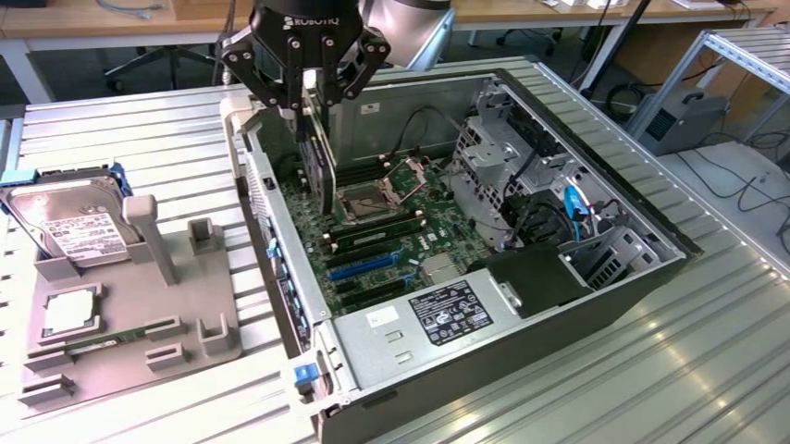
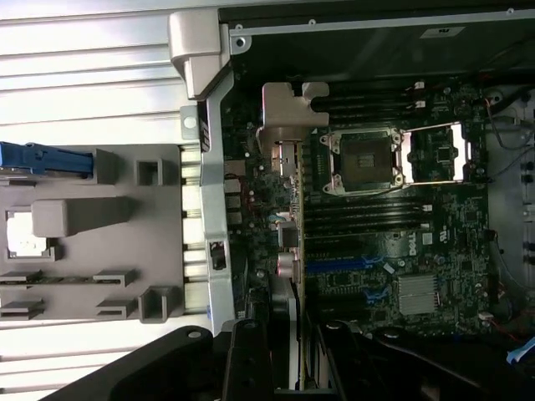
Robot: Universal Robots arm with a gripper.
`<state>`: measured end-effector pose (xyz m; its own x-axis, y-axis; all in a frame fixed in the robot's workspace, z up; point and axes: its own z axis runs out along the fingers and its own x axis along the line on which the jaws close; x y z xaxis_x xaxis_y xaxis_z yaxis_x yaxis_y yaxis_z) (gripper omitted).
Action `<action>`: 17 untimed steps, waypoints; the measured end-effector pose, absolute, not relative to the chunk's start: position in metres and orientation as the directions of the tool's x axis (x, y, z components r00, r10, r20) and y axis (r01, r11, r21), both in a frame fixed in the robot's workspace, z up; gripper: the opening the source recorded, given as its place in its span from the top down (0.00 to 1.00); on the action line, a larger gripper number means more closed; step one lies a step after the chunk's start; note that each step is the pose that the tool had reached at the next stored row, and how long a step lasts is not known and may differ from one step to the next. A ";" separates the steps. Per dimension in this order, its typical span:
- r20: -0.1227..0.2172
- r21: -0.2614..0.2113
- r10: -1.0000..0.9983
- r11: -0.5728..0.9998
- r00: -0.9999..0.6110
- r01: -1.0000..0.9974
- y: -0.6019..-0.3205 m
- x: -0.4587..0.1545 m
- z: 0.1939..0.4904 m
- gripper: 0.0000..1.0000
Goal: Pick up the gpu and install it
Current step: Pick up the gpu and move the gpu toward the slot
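The gpu (image 1: 318,157) (image 2: 288,125) hung on edge over the open computer case (image 1: 531,351) (image 2: 213,192), clamped between the fingers of the gripper (image 1: 311,102) (image 2: 291,368), which were closed on its upper edge. The black card pointed down into the case, close to the wall lined with port cutouts, and its lower end appeared just above the motherboard (image 1: 420,231) (image 2: 435,242). In the wrist view the card appeared edge-on, with its silvery bracket leading. I could not tell whether it touched the board. Deeper in the case lay the open CPU socket (image 1: 370,199) (image 2: 364,159), and further along the same board sat the blue expansion slots (image 1: 364,264) (image 2: 343,266). Outside the case, beside the port wall, a grey parts holder (image 1: 185,324) (image 2: 109,217) carried a hard drive (image 1: 74,227) and a narrow green memory stick (image 1: 105,339).
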<state>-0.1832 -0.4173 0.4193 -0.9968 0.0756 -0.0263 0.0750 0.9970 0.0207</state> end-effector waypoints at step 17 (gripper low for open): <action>-0.026 0.020 0.076 0.997 -0.997 0.075 -0.417 -0.172 0.414 0.73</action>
